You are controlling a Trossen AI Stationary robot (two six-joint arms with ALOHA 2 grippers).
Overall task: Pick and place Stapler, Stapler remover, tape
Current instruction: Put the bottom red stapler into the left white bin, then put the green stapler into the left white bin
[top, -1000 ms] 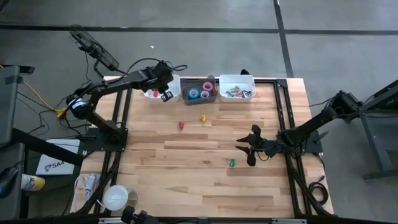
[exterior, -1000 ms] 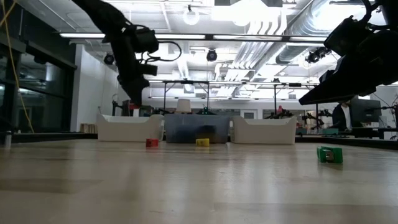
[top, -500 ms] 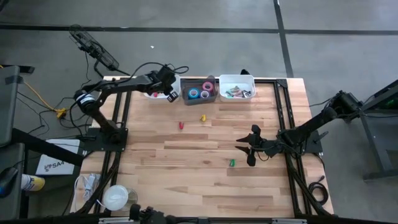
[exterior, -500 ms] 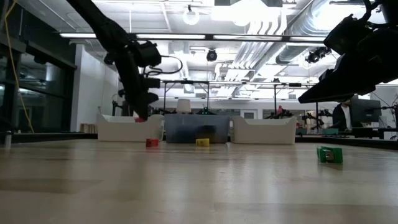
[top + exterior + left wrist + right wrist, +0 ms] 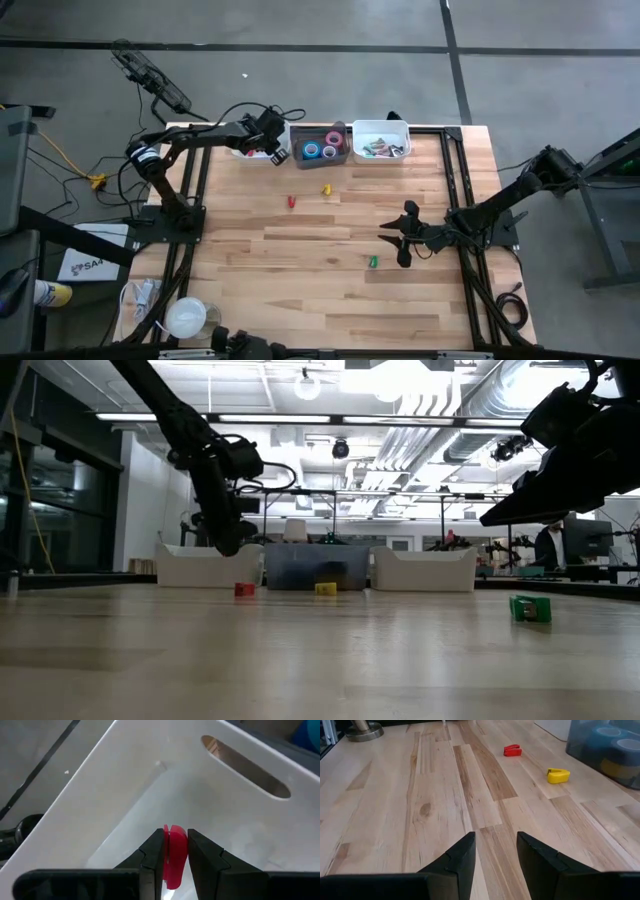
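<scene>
My left gripper [image 5: 271, 148] reaches down into the left white bin [image 5: 250, 132] at the table's far edge, shut on a small flat red piece [image 5: 173, 854]. The tape rolls [image 5: 320, 149], blue, pink and purple rings, lie in the grey bin [image 5: 320, 160] beside it. On the table lie a small red piece [image 5: 290, 202], a yellow one [image 5: 325, 189] and a green one [image 5: 373, 262]. My right gripper [image 5: 398, 241] hovers open above the table's right half, close to the green piece. My left gripper pinches the red piece between its two fingers [image 5: 154, 851], on its flat faces, with its rounded end [image 5: 174, 830] showing just past the fingertips. The fingers slant down into the white bin from above. The piece is held above the bin's floor [image 5: 210, 820].
A second white bin [image 5: 380, 140] with mixed coloured items stands right of the grey bin. In the right wrist view the red piece [image 5: 512, 751], the yellow piece [image 5: 558, 775] and the grey bin [image 5: 600, 750] lie ahead across bare wood. Metal frames run along both table sides.
My left gripper has moved down and slightly toward the grey bin, sinking into the left white bin with the red piece in its fingers. The right arm has kept still.
</scene>
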